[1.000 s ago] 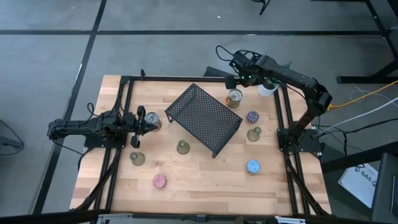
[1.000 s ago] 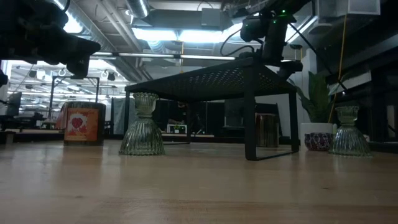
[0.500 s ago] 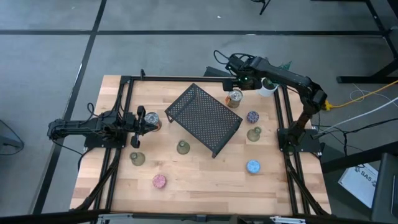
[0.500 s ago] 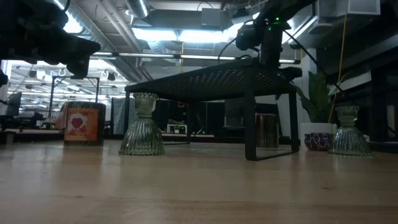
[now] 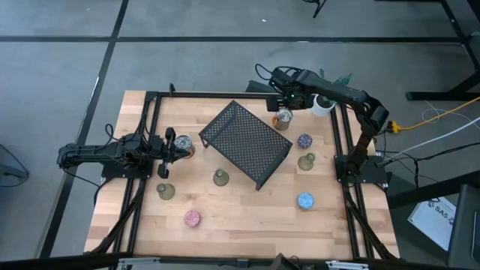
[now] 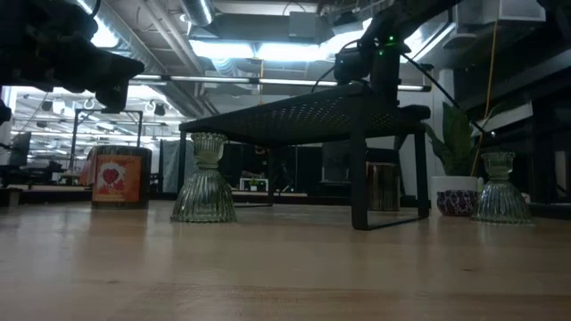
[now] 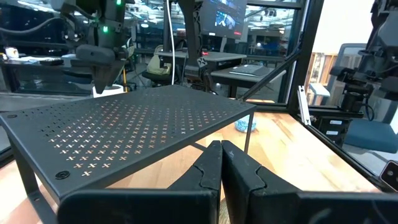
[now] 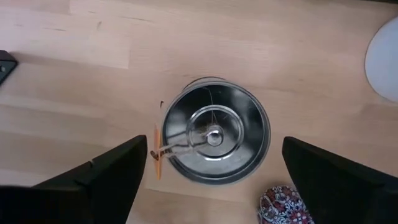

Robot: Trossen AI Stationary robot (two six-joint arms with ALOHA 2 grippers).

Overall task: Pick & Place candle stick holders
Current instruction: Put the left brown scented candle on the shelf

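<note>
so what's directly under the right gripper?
A silver tin standing upright on the table, seen between the right gripper's open fingers. Its inside can be seen; no lid covers it.

wooden table point(image 5: 247, 217) | black mesh rack point(image 5: 246, 142) | candle stick holders point(image 5: 193, 218) | tins point(image 5: 283, 117)

- You have the rack point(image 5: 245, 144) mid-table, with the right gripper point(image 5: 283, 100) directly above a tin point(image 5: 283, 118) behind it.
- One candle stick holder lies right of the rack.
- The left gripper point(image 5: 180, 145) waits left of the rack.
</note>
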